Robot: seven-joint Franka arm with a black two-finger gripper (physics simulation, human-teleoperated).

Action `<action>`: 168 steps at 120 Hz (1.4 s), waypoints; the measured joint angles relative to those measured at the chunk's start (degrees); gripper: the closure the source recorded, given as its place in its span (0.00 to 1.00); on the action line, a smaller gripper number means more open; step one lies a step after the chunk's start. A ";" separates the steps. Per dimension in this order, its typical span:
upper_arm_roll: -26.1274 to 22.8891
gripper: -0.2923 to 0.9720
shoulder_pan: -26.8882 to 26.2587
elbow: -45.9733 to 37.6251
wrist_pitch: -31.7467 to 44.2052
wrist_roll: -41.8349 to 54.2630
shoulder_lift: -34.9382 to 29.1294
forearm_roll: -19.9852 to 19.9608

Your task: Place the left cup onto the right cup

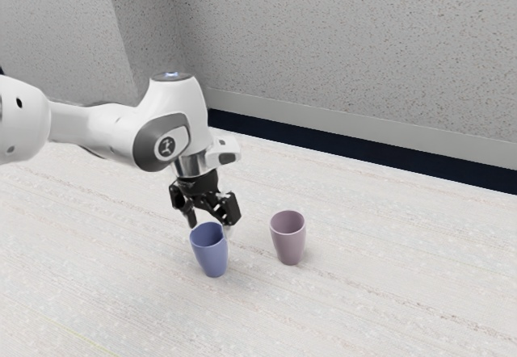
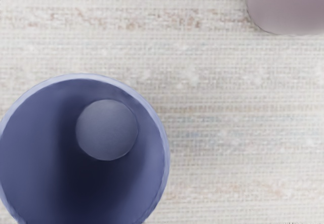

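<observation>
Gripper open just above blue cup — jaws spread, nothing held. Blue cup upright on table, empty, bare bottom visible inside. Mauve cup upright near it, apart, toward the exterior view's right.

Two cups stand on the table: one blue cup; one mauve cup; one robot arm; one black gripper.
</observation>
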 joint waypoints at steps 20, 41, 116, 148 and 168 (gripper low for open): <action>0.00 0.25 0.78 -1.39 0.68 -1.82 0.04 -0.74; -0.05 0.25 0.35 -1.55 1.83 -3.27 0.33 -0.96; -1.68 0.25 0.28 1.33 4.79 -6.01 5.11 -0.95; -1.68 0.27 0.35 2.05 6.24 -6.54 7.77 -1.03; -1.68 0.34 0.36 2.07 6.70 -6.79 8.62 -1.34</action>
